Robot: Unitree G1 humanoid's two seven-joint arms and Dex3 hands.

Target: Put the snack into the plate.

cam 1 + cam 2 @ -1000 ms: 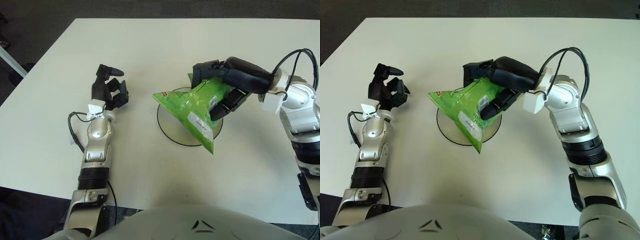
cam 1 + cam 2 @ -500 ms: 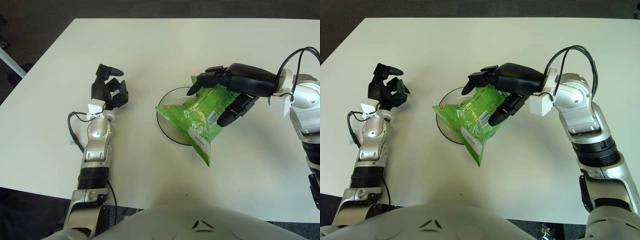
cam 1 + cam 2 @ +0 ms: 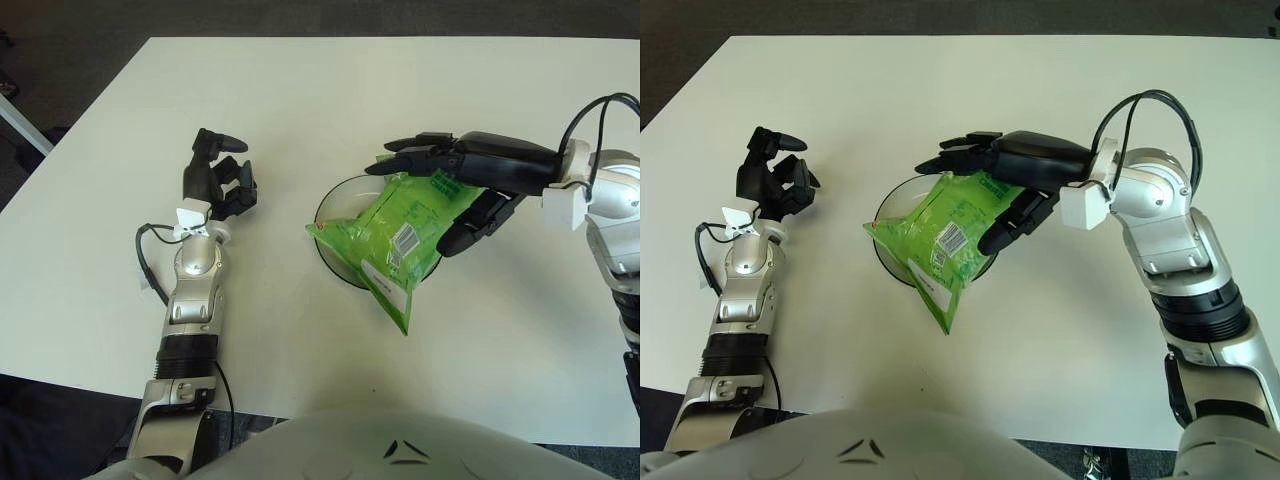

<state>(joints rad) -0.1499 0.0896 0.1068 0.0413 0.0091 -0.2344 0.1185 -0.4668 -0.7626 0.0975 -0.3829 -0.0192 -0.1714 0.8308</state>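
The green snack bag has been let go within the last second: earlier it was pinched in the right hand and hung tilted above the plate, and now it is lying across the plate, with its near corner drooping over the near rim onto the white surface. The placing step is judged nearly done, though the overhang leaves the bag only partly inside. The right hand has been opened, its fingers spread flat above the far end of the bag and its thumb lowered beside the bag's right edge; whether the bag is touched at all cannot be told. The forearm comes in level from the right. Farther left, the left hand is kept parked on the surface, well apart from the plate, fingers curled on nothing.
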